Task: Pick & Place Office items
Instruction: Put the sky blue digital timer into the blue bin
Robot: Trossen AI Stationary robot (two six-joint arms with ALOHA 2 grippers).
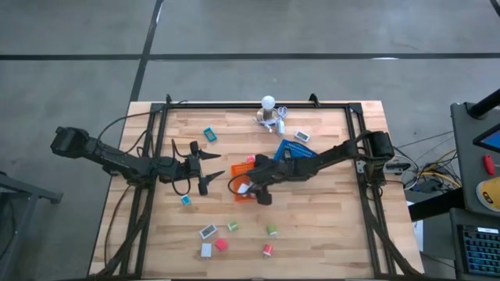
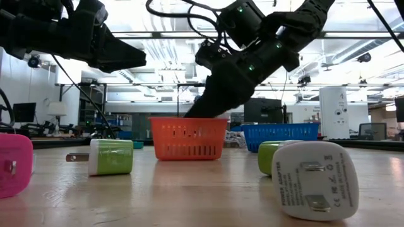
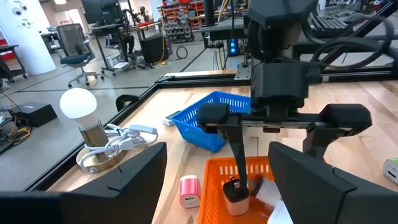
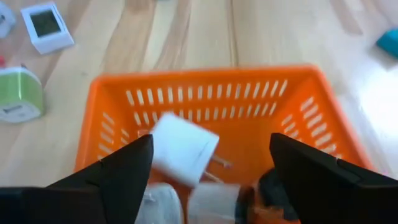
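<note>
A white charger (image 4: 182, 149) was being dropped into the orange tray (image 4: 211, 102) by the wide-open, empty right gripper (image 4: 208, 168), so withdrawal toward another item was judged next, while the left gripper (image 1: 205, 166), also spread and empty, waited beside.

Your overhead view is evenly lit, the low view glares from bright ceiling lights, and the orange slotted plastic basket (image 4: 217, 118) is motion-blurred.

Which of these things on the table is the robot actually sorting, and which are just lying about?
Part of the job:
white plug in the orange basket
green plug
pink plug
blue basket
right gripper, open

Just lying about:
light bulb with cables
left gripper, open, waiting
</note>
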